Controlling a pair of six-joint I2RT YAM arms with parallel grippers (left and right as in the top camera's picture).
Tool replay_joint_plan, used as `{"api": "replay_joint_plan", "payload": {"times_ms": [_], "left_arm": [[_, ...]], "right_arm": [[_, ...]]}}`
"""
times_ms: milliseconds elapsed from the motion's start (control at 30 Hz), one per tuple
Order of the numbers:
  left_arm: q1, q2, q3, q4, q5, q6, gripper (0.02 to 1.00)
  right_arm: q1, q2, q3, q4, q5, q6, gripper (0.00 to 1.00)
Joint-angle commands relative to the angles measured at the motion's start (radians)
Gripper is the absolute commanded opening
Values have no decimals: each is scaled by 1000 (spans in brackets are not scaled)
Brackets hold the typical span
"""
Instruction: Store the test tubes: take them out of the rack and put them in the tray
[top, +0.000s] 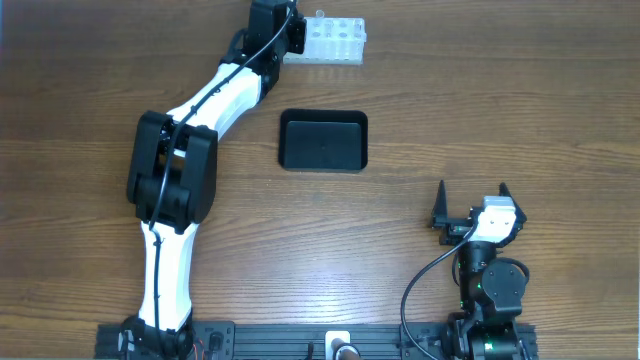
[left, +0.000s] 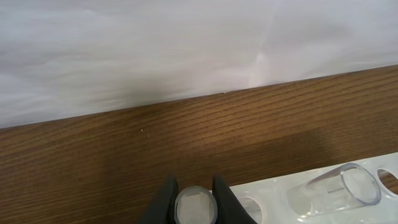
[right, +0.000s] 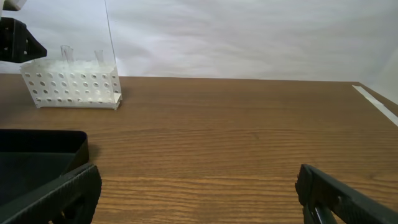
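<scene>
Now the white rack (top: 333, 42) stands at the far edge of the table (top: 500, 100), with clear test tubes (right: 65, 53) upright in its holes; two rims rise above its top in the right wrist view. The left gripper (left: 196, 194) sits at the rack's end, its fingers (left: 166, 200) clenched on the rim of one test tube (left: 196, 208), a second tube (left: 347, 186) just beside. The black tray (top: 290, 150) lies near the rack, its floor showing from wall to wall. The right gripper (top: 470, 208) rests well apart, fingers spread wide
</scene>
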Motion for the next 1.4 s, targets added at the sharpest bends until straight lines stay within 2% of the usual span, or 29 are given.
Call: {"api": "replay_joint_plan", "payload": {"times_ms": [33, 600, 733, 833, 967, 1400], "left_arm": [[-6, -1, 23, 7, -4, 0, 73], [-18, -420, 23, -37, 1, 69, 53], [-56, -475, 23, -229, 7, -37, 69], [-95, -476, 19, -509, -8, -208, 42], [-136, -449, -22, -701, -79, -377, 40], [-210, -316, -89, -904, -139, -382, 40]], "right_arm": [[-6, -7, -6, -3, -2, -5, 993], [-6, -7, -6, -3, -2, -5, 991], [-6, -7, -6, -3, -2, -5, 991], [-6, -7, -6, -3, -2, -5, 993], [-6, -7, -6, -3, -2, -5, 993], [-6, -7, -6, -3, -2, -5, 991]]}}
